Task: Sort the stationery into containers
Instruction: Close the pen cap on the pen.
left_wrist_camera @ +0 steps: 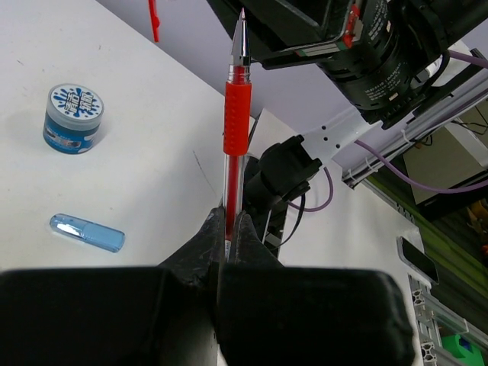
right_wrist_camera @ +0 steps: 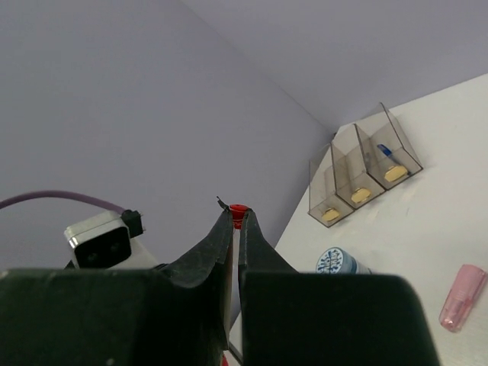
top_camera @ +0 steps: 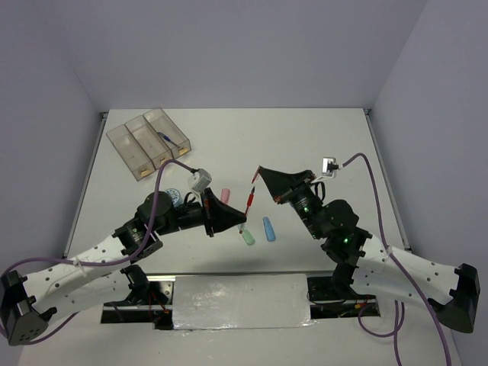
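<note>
- The left tool (left_wrist_camera: 229, 230) is closed on the red pen (left_wrist_camera: 235, 114), gripping its clear barrel. The pen is off the tabletop (top_camera: 305, 137) at mid-scene, with its metal point aimed at the right tool (top_camera: 260, 170).
- The right tool's fingers are shut on a small red piece (right_wrist_camera: 238, 207) at their tips, just beside the pen's point.
- The containers (top_camera: 149, 141) sit at the far left, and a blue pen (top_camera: 174, 139) lies in the rightmost bin.
- A small lidded jar (left_wrist_camera: 74, 116) stands on the tabletop beside the left arm.
- The pink bar (top_camera: 225, 194), green bar (top_camera: 247, 237) and blue bar (top_camera: 268, 229) lie loose near the centre.
</note>
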Robot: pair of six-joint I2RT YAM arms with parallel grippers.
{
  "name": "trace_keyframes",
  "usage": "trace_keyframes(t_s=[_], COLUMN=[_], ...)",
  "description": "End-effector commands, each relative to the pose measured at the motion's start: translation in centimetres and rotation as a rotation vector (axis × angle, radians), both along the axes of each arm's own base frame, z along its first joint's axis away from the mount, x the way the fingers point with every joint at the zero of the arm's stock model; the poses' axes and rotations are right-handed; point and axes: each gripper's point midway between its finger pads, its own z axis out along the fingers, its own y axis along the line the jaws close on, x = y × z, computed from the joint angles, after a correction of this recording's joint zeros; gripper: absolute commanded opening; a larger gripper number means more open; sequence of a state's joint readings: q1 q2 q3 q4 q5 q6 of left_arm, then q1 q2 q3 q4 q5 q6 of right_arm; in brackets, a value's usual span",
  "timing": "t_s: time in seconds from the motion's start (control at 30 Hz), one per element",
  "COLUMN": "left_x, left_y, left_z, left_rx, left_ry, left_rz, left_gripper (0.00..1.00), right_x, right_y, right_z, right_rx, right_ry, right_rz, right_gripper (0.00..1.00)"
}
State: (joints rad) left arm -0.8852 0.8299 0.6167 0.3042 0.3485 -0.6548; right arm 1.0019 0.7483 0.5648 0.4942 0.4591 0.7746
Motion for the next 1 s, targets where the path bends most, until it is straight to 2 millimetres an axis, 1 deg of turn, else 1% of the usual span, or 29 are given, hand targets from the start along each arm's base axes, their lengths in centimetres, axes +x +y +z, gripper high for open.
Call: trace_keyframes(t_s=[0.0, 0.13, 0.3, 0.43, 0.53, 0.73, 0.97], left_x=[0.2, 0.5, 0.8, 1.0, 0.9, 1.0, 1.1], left_y=[-0.1, -0.3, -0.2, 0.0, 0.0, 0.1, 0.2], left_z=[1.5, 0.6, 0.4, 0.7, 1.2, 1.3, 1.5], left_rx=[-0.039, -0.018, -0.017, -0.012, -0.017, -0.015, -0.022], left_ry=[-0.060, -0.045, -0.041, -0.050, -0.059, -0.059, -0.064], left_rz=[0.005, 0.015, 0.030, 0.046, 0.045, 0.053, 0.059], left_gripper=[0.00, 0.00, 0.00, 0.00, 0.00, 0.00, 0.00], right_x=[-1.5, -1.8, -2.0, -2.1, -2.0, -2.1, -1.9], right_y=[-0.3, -0.5, -0.5, 0.1, 0.1, 0.1, 0.6], right_z=[3.5, 4.0, 4.4, 3.5, 2.8, 3.0, 2.1], right_rx=[0.051, 0.040, 0.025, 0.009, 0.002, -0.007, -0.033], right_ry=[-0.124, -0.146, -0.162, -0.156, -0.145, -0.155, -0.144], right_rz=[0.039, 0.042, 0.047, 0.069, 0.065, 0.072, 0.075], right_gripper=[0.00, 0.00, 0.00, 0.00, 0.00, 0.00, 0.00])
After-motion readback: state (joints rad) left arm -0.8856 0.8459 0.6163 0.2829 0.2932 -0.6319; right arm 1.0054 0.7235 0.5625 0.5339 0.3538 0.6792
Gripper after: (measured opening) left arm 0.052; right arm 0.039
